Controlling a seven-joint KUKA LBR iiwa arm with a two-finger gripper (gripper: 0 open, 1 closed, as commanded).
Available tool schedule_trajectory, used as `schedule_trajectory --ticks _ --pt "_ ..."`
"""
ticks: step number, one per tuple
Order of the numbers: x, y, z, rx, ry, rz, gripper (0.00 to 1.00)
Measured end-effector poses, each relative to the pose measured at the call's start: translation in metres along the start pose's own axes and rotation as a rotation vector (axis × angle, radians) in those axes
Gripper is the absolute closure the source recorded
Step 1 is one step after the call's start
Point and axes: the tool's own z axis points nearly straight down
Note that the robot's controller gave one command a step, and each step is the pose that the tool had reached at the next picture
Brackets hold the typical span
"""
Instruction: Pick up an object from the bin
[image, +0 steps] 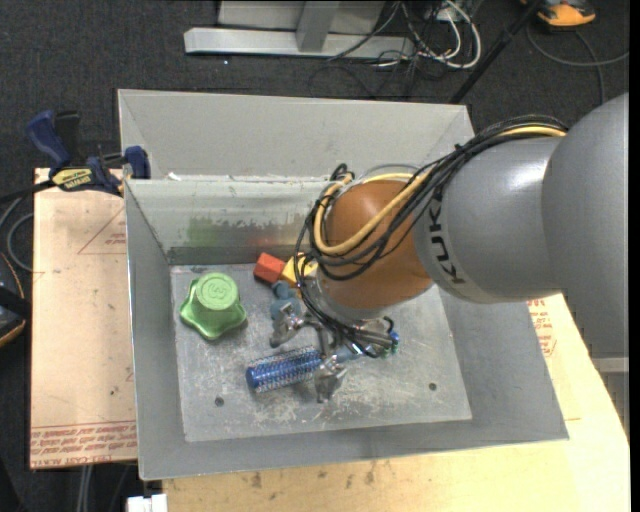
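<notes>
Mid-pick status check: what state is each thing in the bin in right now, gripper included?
gripper: down in the middle of the bin, at the right end of the blue ribbed roller.
blue ribbed roller: lying flat on the bin floor, not lifted.
green lobed cap: lying flat at the left, apart from everything.
orange block: on the floor by the back wall, partly hidden by the arm.
</notes>
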Motion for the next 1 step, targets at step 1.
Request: schedule_trajectory --ticks 1 --pt "0.0149 -0.0065 -0.0193 0.001 0.001 0.006 0.00"
